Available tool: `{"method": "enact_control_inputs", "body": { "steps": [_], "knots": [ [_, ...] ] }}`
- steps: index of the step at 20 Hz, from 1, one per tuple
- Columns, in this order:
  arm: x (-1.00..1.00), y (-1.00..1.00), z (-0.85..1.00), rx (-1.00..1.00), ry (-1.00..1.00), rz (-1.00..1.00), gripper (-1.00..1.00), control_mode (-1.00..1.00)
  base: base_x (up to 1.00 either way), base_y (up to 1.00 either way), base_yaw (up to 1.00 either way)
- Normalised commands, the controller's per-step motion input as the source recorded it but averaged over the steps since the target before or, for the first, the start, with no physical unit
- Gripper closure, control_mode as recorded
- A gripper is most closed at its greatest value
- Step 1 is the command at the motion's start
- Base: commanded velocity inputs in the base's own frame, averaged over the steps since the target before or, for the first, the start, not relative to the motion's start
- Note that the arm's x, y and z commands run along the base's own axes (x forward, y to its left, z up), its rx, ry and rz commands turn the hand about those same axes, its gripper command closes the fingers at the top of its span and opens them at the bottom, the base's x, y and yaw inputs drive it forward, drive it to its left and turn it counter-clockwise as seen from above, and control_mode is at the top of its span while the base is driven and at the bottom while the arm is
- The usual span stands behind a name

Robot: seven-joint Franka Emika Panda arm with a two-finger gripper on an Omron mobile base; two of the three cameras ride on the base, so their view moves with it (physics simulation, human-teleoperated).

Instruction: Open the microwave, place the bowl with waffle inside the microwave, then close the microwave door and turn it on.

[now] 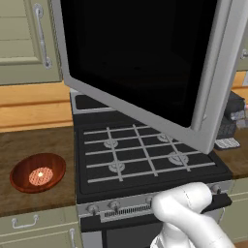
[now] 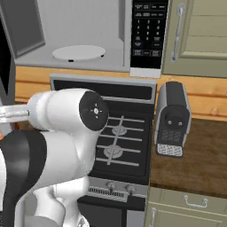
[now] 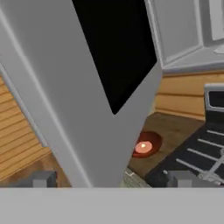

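The microwave [image 2: 88, 31] stands open, showing its light grey inside and white turntable [image 2: 79, 52], with the black keypad [image 2: 148, 31] on its right. The microwave door [image 1: 145, 58] is swung far out over the stove. In the hand view the door [image 3: 65, 100] looms close ahead, its black glass [image 3: 113, 48] above. My gripper [image 3: 111, 179] is open, its fingertips [image 3: 39, 179] wide apart with nothing between them. The reddish-brown bowl [image 1: 38, 173] sits on the wooden counter left of the stove with the waffle [image 1: 40, 175] in it. Past the door's lower edge the bowl [image 3: 146, 144] shows again.
A black gas stove [image 1: 145, 155] lies under the microwave, knobs along its front. A dark coffee machine stands on the counter right of it. Beige cabinet doors [image 1: 24, 38] flank the microwave. My white arm [image 2: 66, 128] rises in front of the stove.
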Motion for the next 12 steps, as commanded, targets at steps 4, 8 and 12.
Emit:
{"method": "enact_control_inputs", "body": {
  "steps": [4, 8, 12],
  "knots": [
    [0.57, -0.03, 0.00, 0.06, -0.04, 0.68, -1.00, -1.00, 0.00, 0.00, 0.00],
    [0.38, 0.18, -0.12, 0.01, -0.18, 0.16, -1.00, -1.00, 0.00, 0.00, 0.00],
    [0.12, 0.54, -0.01, 0.01, -0.20, 0.00, -1.00, -1.00, 0.00, 0.00, 0.00]
  ]
}}
